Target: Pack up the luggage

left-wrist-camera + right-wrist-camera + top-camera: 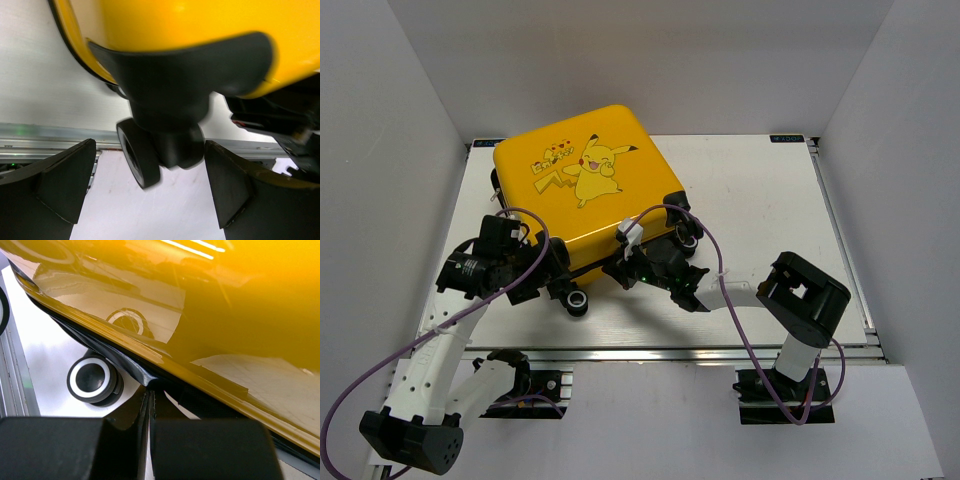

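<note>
The luggage is a yellow hard-shell suitcase with a Pikachu print. It lies closed and flat at the back left of the table. My left gripper is open at its near left corner. In the left wrist view the gripper straddles a black caster wheel under the yellow shell, and its fingers do not touch the wheel. My right gripper is shut at the suitcase's near edge. In the right wrist view its tips meet the black zipper trim below the shell.
A second wheel with a white ring sits left of my right fingers, and another shows at the suitcase's near right corner. White walls enclose the table. A metal rail runs along its near edge. Purple cables loop over both arms.
</note>
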